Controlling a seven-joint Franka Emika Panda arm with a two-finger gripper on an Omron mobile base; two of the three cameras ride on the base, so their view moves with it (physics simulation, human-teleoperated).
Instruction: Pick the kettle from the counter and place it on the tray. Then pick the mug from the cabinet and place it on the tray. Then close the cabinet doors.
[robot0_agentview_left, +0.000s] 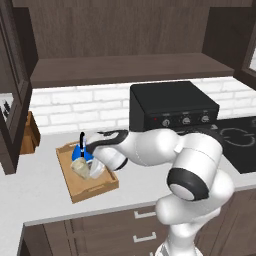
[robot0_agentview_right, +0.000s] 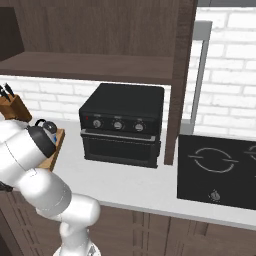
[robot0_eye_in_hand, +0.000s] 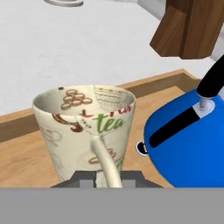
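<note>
Mug (robot0_eye_in_hand: 85, 131) is held tilted over tray (robot0_eye_in_hand: 26, 153), kettle (robot0_eye_in_hand: 188, 144) beside it; gripper (robot0_eye_in_hand: 107, 179) is straddling mug handle. Left base view is showing open cabinet (robot0_agentview_left: 125, 70).

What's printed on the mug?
The mug is cream with brown drawings and green "tea" lettering outside, just below the rim, clearest in the hand view.

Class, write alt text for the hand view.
A cream patterned ceramic mug is held tilted over a light wooden tray, handle toward the camera, beside a bright blue kettle with a black handle. A brown wooden knife block stands behind.
</note>
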